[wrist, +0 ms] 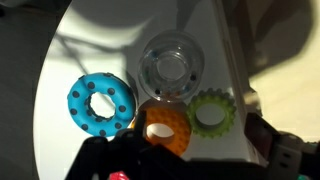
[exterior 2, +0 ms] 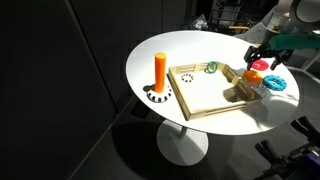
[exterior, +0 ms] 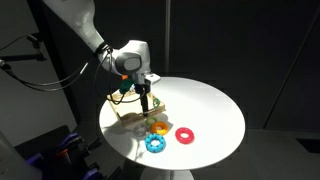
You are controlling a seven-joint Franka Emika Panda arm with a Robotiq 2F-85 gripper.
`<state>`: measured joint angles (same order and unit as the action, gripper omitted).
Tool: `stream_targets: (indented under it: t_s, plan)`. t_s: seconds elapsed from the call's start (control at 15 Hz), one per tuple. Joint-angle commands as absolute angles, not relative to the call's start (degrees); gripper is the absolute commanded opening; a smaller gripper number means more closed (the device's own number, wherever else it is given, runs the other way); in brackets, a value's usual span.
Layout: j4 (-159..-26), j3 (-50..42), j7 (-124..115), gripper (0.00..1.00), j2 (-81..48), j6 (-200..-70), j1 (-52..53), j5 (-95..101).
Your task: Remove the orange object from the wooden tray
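The orange object (exterior 2: 160, 67) is a bright orange peg. It stands upright on a black-and-white ring on the table, just outside a corner of the wooden tray (exterior 2: 200, 112); it does not show in the wrist view. The tray (exterior: 128, 113) also shows below the arm. My gripper (exterior 2: 262, 58) is open and empty at the tray's opposite side, low over a cluster of rings (exterior: 146, 108). In the wrist view its fingers (wrist: 200, 152) stand wide apart around an orange ring (wrist: 167, 126) and a green toothed ring (wrist: 211, 113).
A blue ring (wrist: 100, 103) and a clear see-through ring (wrist: 170, 67) lie beside the orange ring. A red ring (exterior: 185, 134) lies on the round white table (exterior: 215, 105). Another green ring (exterior 2: 211, 68) sits at the tray's far rim.
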<state>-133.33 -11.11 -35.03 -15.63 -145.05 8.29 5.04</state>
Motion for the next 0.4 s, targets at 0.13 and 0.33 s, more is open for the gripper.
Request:
stream_targets:
  t_s: [0.13,0.33]
  plan:
    - [-133.85,-6.9,-28.24,1.0,-7.06,-134.37,3.96,0.17]
    - [-133.24,-6.21,-30.34,1.0,-8.29,-135.35,3.5,1.53]
